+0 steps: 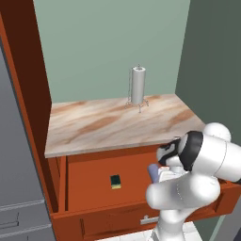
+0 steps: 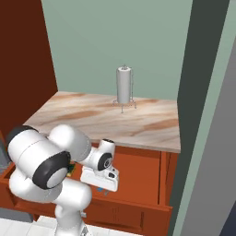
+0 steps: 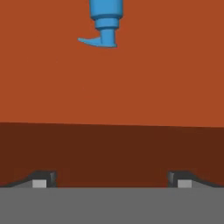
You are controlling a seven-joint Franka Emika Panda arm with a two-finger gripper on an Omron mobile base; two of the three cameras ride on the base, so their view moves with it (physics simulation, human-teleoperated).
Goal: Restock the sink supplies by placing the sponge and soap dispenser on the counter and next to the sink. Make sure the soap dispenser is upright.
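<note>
The gripper hangs wide open over the drawer, the soap dispenser lying at its twelve o'clock; the sponge rests at the drawer's nine o'clock

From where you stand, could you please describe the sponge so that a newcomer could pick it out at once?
Under the marbled counter an open red-brown drawer stands pulled out. On its floor, towards the left, lies the sponge, a small flat block. Its dark green top with a yellow edge sets it apart from the lavender-blue soap dispenser to its right.
</note>
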